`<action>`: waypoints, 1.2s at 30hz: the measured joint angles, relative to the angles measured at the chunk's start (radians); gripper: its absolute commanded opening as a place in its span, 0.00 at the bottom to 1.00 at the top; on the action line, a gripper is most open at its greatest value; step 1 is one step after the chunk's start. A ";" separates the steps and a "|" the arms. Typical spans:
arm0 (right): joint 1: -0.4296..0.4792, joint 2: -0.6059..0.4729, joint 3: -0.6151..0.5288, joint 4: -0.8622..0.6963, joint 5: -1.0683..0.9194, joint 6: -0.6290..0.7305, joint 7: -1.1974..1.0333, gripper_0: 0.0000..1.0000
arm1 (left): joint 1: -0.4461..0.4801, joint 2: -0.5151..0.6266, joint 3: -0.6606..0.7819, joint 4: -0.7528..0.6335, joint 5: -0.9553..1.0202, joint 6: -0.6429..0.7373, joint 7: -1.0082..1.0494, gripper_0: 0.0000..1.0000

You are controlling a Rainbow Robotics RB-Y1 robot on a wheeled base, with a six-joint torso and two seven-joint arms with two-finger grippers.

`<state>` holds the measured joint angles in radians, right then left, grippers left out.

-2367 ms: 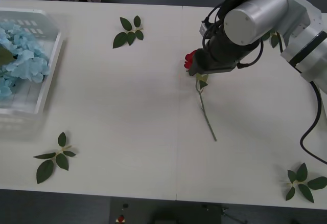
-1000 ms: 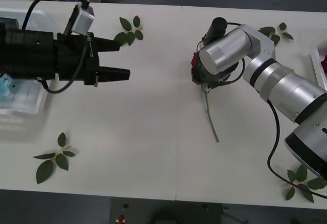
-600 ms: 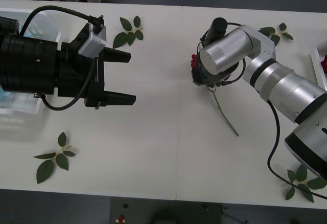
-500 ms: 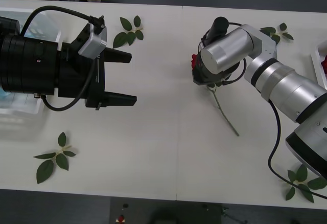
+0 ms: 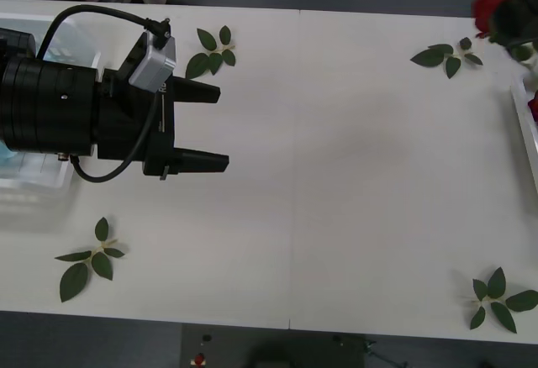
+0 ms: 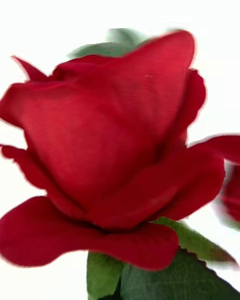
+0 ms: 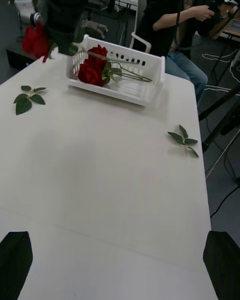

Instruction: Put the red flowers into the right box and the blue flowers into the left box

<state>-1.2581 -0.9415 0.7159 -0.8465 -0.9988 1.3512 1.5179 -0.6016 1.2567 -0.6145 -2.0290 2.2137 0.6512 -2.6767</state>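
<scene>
My right gripper (image 5: 514,17) is at the far right corner of the table, holding a red rose (image 5: 490,5) in the air. The bloom (image 6: 115,150) sits close up in the right wrist view. In the left wrist view this rose (image 7: 35,41) hangs beside the right box (image 7: 150,96), its stem reaching over the rim. More red flowers (image 7: 91,70) lie inside that box. My left gripper (image 5: 215,127) hovers open over the table's left half with nothing between its black fingers (image 7: 15,262). The left arm covers most of the left box (image 5: 38,179) and hides the blue flowers.
Loose leaf sprigs lie at the far left (image 5: 212,50), far right (image 5: 445,55), near left (image 5: 88,263) and near right (image 5: 500,301). The right box's rim (image 5: 525,124) runs along the table's right edge.
The right arm has lifted the rose off the middle of the table and carried it to the far right corner. The left arm has held its place, still open.
</scene>
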 measured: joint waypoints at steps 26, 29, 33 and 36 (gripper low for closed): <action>0.282 -0.103 -0.029 0.354 0.204 -0.646 0.165 0.00 | 0.000 -0.047 0.000 0.026 0.003 -0.003 0.000 1.00; 0.314 -0.103 -0.029 0.340 0.211 -0.645 0.087 0.08 | 0.000 -0.047 0.000 0.026 0.003 -0.004 0.000 1.00; 0.315 -0.103 -0.029 0.341 0.208 -0.645 0.084 0.70 | 0.000 -0.047 0.000 0.026 0.003 -0.004 0.000 1.00; 0.314 -0.103 -0.030 0.341 0.170 -0.645 0.084 0.79 | 0.000 -0.047 0.000 0.026 0.003 -0.004 0.000 1.00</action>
<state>-0.9439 -1.0445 0.6855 -0.5055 -0.8284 0.7058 1.6021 -0.6016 1.2102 -0.6145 -2.0030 2.2163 0.6474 -2.6767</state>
